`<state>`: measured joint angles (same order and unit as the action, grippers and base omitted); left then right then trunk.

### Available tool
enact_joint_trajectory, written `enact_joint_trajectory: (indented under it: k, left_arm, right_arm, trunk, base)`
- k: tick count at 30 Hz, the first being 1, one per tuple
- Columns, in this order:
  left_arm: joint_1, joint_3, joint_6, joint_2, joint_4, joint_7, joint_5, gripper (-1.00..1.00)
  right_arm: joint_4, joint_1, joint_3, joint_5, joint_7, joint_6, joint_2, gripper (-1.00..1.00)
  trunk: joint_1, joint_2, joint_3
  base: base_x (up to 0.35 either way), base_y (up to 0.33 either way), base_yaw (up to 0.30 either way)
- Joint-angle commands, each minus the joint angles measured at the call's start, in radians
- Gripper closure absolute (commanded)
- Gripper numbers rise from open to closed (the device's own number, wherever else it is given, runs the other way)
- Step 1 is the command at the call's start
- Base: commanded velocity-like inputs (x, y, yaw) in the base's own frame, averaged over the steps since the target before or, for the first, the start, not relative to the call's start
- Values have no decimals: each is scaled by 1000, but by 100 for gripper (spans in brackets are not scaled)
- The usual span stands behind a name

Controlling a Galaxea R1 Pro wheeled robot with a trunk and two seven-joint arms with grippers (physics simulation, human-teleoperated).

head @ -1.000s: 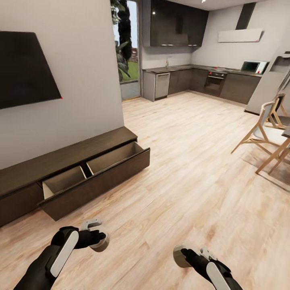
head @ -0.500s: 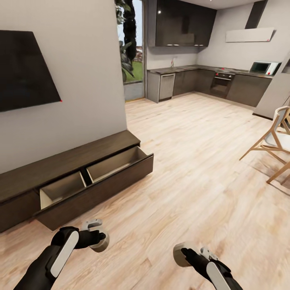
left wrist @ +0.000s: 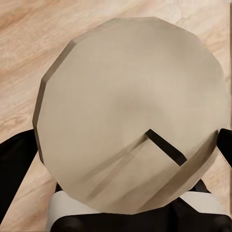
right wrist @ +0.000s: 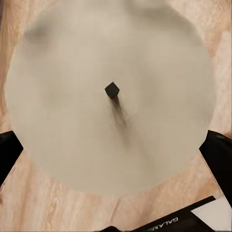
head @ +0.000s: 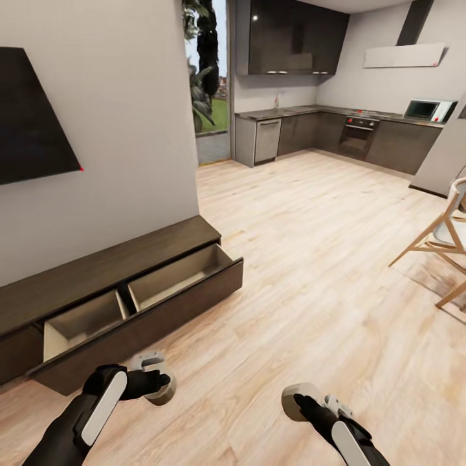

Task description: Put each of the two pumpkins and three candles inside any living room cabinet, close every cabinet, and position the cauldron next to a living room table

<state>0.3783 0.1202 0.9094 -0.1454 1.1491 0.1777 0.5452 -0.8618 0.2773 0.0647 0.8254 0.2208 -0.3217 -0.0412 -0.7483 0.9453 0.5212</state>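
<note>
The cabinet point(head: 77, 275) runs along the left wall, a long low dark-brown console. Its wide drawer point(head: 139, 317) stands pulled out, and both pale compartments look empty. My left gripper point(head: 157, 383) hovers over the floor just in front of the drawer, shut on a beige candle point(head: 164, 391). In the left wrist view that candle point(left wrist: 130, 116) shows its round top and dark wick. My right gripper point(head: 303, 406) is shut on a second beige candle point(head: 294, 400), which is seen end-on in the right wrist view point(right wrist: 111, 125). The pumpkins, cauldron and table are out of view.
A dark TV screen point(head: 32, 123) hangs on the wall above the console. Light wood floor point(head: 310, 259) stretches towards a kitchen point(head: 336, 129) at the back. A wooden chair point(head: 446, 239) stands at the right edge. A glass door point(head: 210, 84) is beyond the wall's end.
The camera has moved, so the console and its open drawer sit lower and further left in the picture. Both arms keep their pose, still holding the candles.
</note>
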Motion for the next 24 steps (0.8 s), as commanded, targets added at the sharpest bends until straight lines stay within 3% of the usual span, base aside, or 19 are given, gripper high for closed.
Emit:
enact_joint_trajectory:
  k: [1,10,24]
  left_arm:
    - [1,3,2,-1,1,11,11,100]
    - [1,3,2,0,-5,11,10,100]
    - [1,2,2,-1,-2,10,8,100]
  right_arm:
    - [-2,0,5,12,10,4,-1,100]
    - [55,0,9,-2,10,40,0,100]
    - [60,0,10,-17,8,43,0,100]
  trunk:
    - [-1,1,1]
    - [-1,1,2]
    - [-1,1,12]
  base:
    - [330,-97,4]
    - [330,-97,203]
    - [313,-115,271]
